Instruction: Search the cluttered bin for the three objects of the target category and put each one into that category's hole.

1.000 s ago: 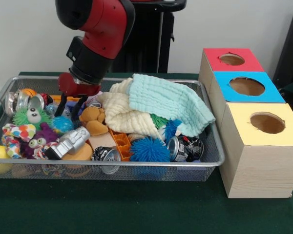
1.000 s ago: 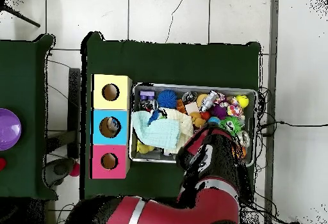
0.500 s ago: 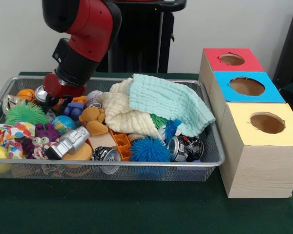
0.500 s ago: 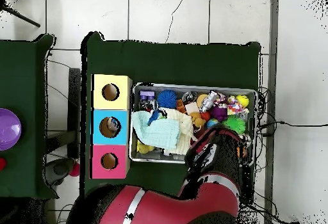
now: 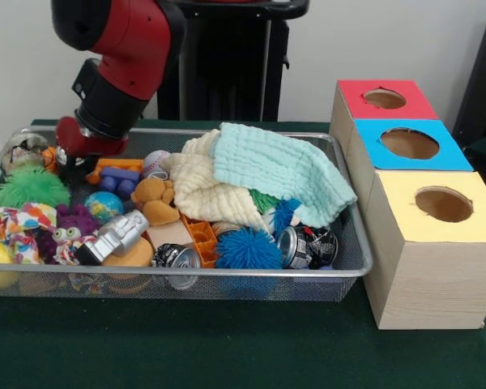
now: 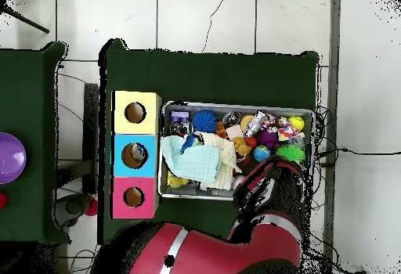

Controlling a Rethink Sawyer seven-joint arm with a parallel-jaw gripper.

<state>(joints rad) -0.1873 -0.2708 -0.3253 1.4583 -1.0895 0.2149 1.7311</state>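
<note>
I am reaching my gripper (image 5: 63,159) into a far corner of the wire bin (image 5: 352,243); whether it is spread or pinching anything, I cannot tell. Crushed cans (image 5: 306,245), spiky balls (image 5: 247,250) and cloths (image 5: 279,172) are lying beside and beyond it. The red hole and yellow hole (image 5: 443,203), well apart from it, are showing nothing inside, but the blue hole shows an object, so I judge the sorting is begun.

Wire-mesh metal bin (image 5: 352,243), waffle-textured cloths (image 5: 279,170)
</note>
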